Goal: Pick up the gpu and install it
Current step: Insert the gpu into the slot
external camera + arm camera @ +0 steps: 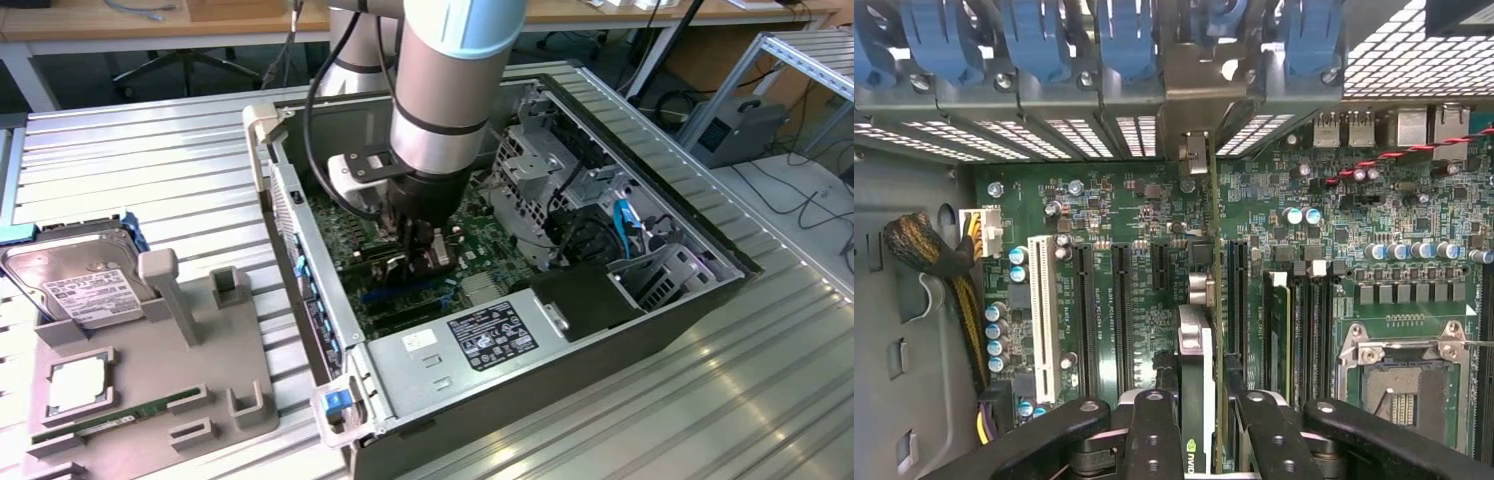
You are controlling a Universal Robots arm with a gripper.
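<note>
In the exterior view, the arm [447, 90] reaches down into the open case [310, 270], which lies on its side on a slatted metal table [160, 170]. The gripper [420, 258] is low over the green motherboard [461, 225], just beyond the power supply [487, 335] that fills the case's near end. What sits between its fingers is hard to make out from here. To the exterior view's left, outside the case, a grey tray [174, 370] holds a hard drive [74, 285] at its far corner and a green RAM stick [114, 415] near its front edge.

In the wrist view, the gripper [1204, 405] is closed narrowly on the gpu [1196, 350], with one black finger [1154, 440] on each side of it. The card stands edge-on, upright over the motherboard [1354, 200], in line with the row of long black slots [1121, 310] and near a white slot [1041, 300]. Its silver bracket [1194, 130] reaches the case's rear wall among the blue clips [1124, 30]. Whether the card's edge is fully down in a slot cannot be told. The empty CPU socket [1399, 385] lies well off to one side.
</note>
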